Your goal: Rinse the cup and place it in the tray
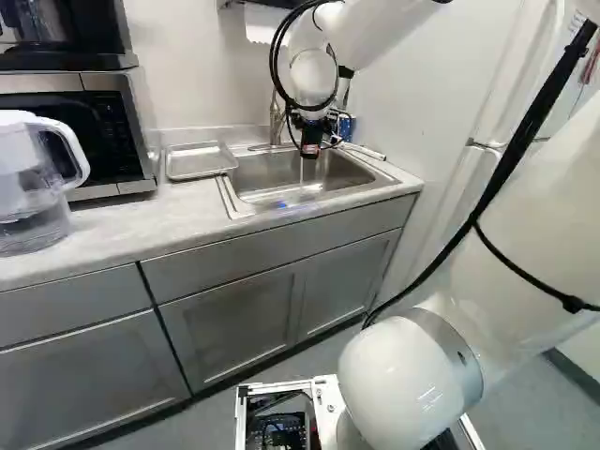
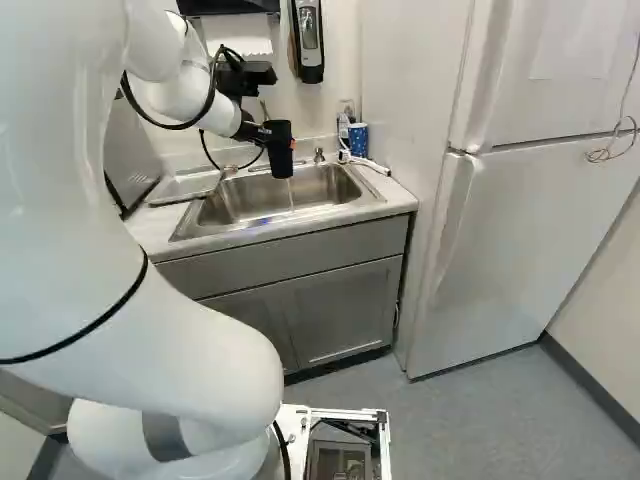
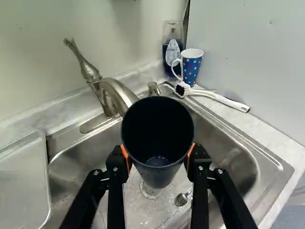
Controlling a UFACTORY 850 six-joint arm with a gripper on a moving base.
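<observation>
White arm [image 2: 190, 340] nearest. Gripper [image 2: 280, 143] parted to cup width, both pads [image 3: 190, 155] gripping dark cup [image 3: 157, 129] above sink [image 3: 228, 143]. Water [image 1: 301, 174] streams below. Metal tray [image 1: 199, 161] left, on counter [image 1: 112, 234].

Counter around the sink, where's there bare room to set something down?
The counter is bare between the pitcher and sink, in front of the microwave. The tray is bare too. Crowded: the back corner with bottle, mug and brush, and above the basin, where the hand holds the cup.
</observation>
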